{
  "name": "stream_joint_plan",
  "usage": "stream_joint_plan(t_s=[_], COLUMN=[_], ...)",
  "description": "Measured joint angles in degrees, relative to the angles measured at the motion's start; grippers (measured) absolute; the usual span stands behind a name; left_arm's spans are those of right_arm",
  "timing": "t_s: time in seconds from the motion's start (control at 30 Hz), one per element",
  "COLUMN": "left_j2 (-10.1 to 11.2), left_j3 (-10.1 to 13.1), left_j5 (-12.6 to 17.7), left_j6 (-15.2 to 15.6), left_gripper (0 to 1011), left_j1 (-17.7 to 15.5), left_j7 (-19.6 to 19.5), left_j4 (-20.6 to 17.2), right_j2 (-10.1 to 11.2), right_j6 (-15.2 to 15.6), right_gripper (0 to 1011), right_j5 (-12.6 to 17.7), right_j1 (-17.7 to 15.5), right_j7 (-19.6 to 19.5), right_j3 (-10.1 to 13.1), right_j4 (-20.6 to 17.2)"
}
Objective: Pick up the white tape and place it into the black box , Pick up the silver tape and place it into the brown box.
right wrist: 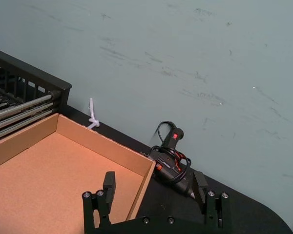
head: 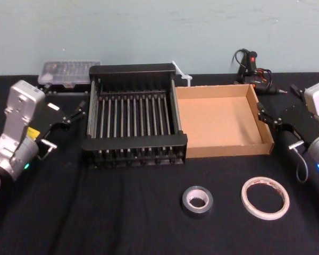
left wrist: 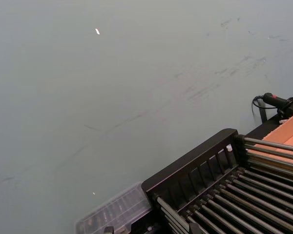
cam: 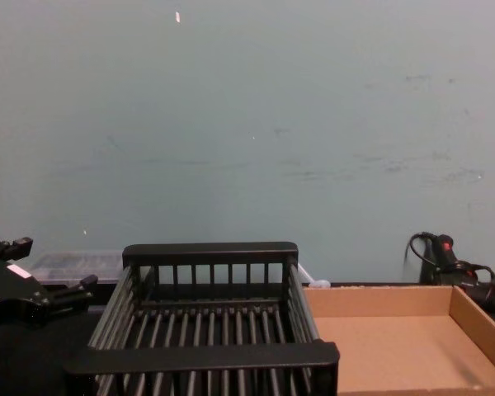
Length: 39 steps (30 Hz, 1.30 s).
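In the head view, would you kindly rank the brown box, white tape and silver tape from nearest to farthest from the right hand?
1. brown box, right wall beside the right hand.
2. white tape, toward the robot, right side.
3. silver tape, left of the white tape.

Workshop bench (head: 122, 212) w/ power tool (head: 250, 66), bit case (head: 69, 73)

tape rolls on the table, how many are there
2. The silver tape lies flat on the table in front of the brown box; the white tape lies flat to its right, apart from it.
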Motion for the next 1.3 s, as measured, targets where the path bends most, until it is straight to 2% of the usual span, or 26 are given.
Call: stream_joint_plan(t_s=[1.3], left_j2=[0.0], left_j3=[0.0], left_j5=[0.0], left_j6=[0.0], left_gripper=[1001], left_j1=[0.0], left_j7=[0.0], left_j4=[0.0], right_j2=[0.0], right_j6=[0.0], right_gripper=[1000], right_j5=[0.0], right_j1=[0.0], right_j7=[0.0], right_j3=[0.0], right_j4=[0.0])
